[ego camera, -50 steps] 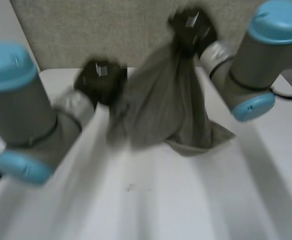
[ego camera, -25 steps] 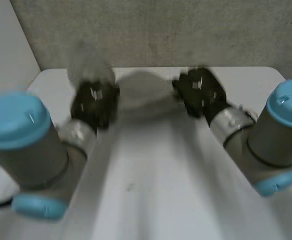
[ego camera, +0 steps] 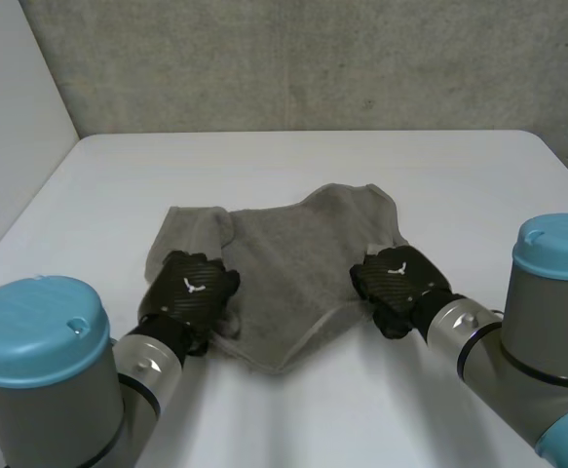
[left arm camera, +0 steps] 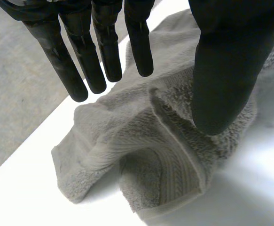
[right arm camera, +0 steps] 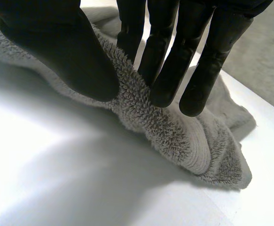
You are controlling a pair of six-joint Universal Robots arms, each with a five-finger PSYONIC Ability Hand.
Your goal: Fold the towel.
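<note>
Fingers of the left hand hang straight and spread, thumb well apart, holding nothing. They hover just over the near-left corner of the towel, probably lined up to grasp it. On the right hand the fingers and thumb close on a raised ridge of cloth at the near-right edge. This pinch looks meant to lift that side for a fold.

Between the two hands the towel lies rumpled on the middle of the white table, not yet folded. Its near edge sags to a point, and the corner under the left hand is doubled over on itself. That bunched corner and the wrinkles are what I judge will hinder a neat fold, so it needs spreading first. Beyond the table's far edge stands a grey wall, well apart from the cloth.
</note>
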